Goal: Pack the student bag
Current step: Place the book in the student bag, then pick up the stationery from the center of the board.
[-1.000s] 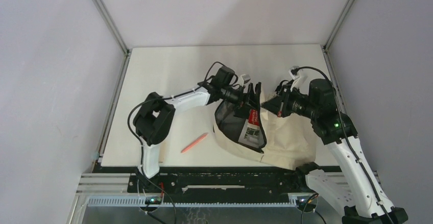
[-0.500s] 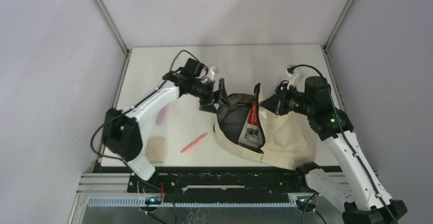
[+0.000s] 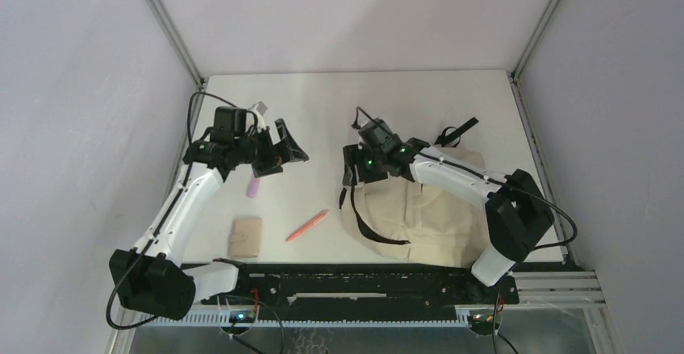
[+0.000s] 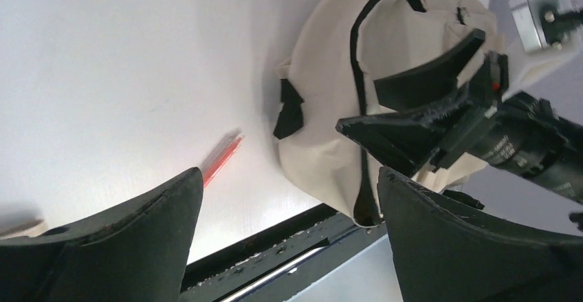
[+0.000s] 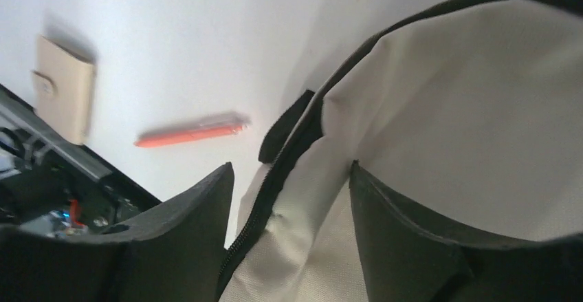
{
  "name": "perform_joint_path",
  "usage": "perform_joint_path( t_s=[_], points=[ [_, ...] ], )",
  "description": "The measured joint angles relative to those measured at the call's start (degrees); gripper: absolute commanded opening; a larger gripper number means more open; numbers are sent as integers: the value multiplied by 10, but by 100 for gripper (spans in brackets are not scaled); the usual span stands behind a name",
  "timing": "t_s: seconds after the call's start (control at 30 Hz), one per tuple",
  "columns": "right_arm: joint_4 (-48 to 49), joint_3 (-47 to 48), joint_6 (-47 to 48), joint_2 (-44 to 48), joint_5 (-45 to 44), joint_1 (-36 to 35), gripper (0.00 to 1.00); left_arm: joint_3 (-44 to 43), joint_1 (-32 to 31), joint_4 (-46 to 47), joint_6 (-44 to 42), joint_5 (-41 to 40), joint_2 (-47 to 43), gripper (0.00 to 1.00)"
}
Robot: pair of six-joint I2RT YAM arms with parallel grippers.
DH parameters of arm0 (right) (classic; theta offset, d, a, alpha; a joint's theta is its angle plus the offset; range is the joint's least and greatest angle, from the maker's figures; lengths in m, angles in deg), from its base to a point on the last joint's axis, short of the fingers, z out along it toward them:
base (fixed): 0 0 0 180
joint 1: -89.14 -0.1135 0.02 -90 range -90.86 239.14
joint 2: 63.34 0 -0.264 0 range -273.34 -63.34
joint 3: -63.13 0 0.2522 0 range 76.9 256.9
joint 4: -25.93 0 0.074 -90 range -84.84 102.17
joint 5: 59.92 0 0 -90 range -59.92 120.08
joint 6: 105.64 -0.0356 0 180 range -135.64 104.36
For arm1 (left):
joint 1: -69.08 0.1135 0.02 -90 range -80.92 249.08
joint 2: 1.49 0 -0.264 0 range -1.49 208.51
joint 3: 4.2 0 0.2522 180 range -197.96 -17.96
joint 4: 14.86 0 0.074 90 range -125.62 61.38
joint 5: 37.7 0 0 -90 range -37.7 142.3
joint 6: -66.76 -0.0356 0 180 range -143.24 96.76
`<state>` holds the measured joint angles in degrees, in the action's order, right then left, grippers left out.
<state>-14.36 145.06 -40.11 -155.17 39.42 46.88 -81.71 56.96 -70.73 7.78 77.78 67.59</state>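
Note:
The student bag [image 3: 431, 209] lies flat at the right of the table, cream canvas with a black zipper and straps; its mouth sags nearly shut. My right gripper [image 3: 352, 178] hovers over the bag's left edge. In the right wrist view this gripper [image 5: 289, 195] is open, with the zipper edge [image 5: 278, 178] and a fold of cream fabric between its fingers. My left gripper [image 3: 289, 154] hangs open and empty, well left of the bag. From the left wrist, that gripper [image 4: 289, 202] looks across at the bag [image 4: 323, 82] and the right gripper [image 4: 419, 113].
An orange pen [image 3: 307, 225] lies on the table left of the bag, also visible as pen [image 5: 189, 133]. A pink object [image 3: 253, 186] lies under my left arm. A beige wallet-like case [image 3: 246, 236] sits near the front edge. A black strap [image 3: 456, 131] trails behind the bag.
My left arm drew back leftward from the bag, staying open. My right arm swung across to the bag's left edge and opened. The bag's mouth collapsed; the book inside no longer shows.

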Motion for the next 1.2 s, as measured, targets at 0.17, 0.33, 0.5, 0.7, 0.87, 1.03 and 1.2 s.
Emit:
perform_joint_path(
  t_s=[0.17,0.33,0.5,0.7,0.87,1.03,1.2],
  points=[
    [-21,3,14,2,-52,-46,70,43,18,-2,-6,-5,-19,95],
    [-31,-24,14,84,-93,-75,68,62,16,-9,-25,-14,-35,94],
    [-14,-107,-7,236,-87,-44,67,63,-31,-5,-50,-16,-53,94],
    [-16,-134,-22,320,-108,29,27,67,-73,7,-65,-42,-61,91],
    [-77,-151,-54,323,-171,65,9,67,-126,-18,-72,-122,-35,91],
    [-113,-196,-77,392,-218,113,2,67,-155,-12,-70,-140,-36,91],
    [-114,-217,-98,394,-227,139,0,66,-155,0,-69,-148,-35,91]
  ],
)
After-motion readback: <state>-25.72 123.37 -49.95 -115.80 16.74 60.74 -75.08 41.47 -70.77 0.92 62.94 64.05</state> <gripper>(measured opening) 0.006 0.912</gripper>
